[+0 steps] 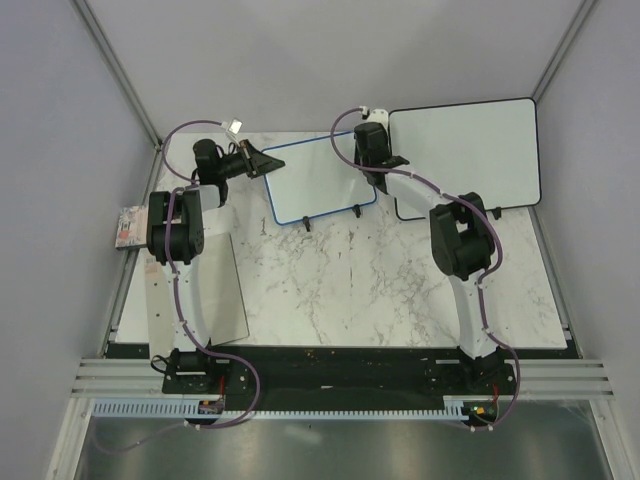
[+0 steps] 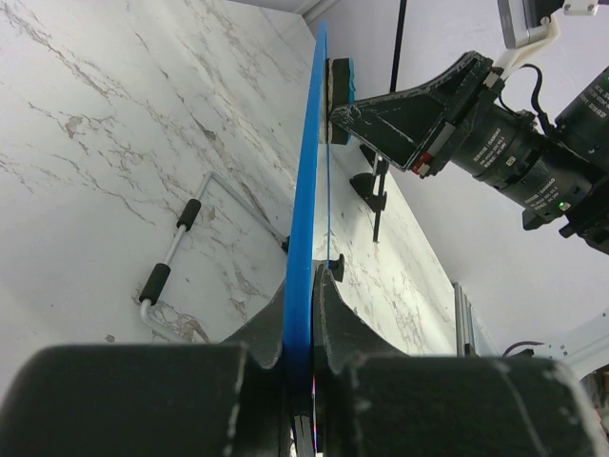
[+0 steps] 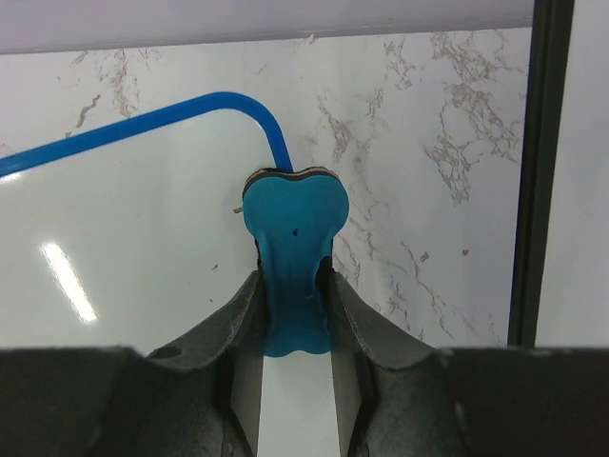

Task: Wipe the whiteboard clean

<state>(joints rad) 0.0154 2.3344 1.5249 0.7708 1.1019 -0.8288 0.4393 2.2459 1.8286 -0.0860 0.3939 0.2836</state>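
The small blue-framed whiteboard [image 1: 322, 183] stands tilted at the back middle of the marble table, and its face looks blank. My left gripper [image 1: 262, 160] is shut on its left edge; in the left wrist view the blue frame [image 2: 306, 181] runs edge-on between my jaws [image 2: 309, 278]. My right gripper [image 1: 372, 158] is shut on a blue eraser [image 3: 293, 233], which presses on the board's face [image 3: 124, 257] at its upper right rounded corner. The eraser [image 2: 340, 81] and the right gripper [image 2: 404, 109] also show in the left wrist view.
The larger black-framed whiteboard [image 1: 470, 152] stands just right of the small one; its black edge [image 3: 538, 171] is close to the eraser. A white sheet [image 1: 218, 290] lies at the left front. A wire stand with black grips [image 2: 173, 249] lies behind the board.
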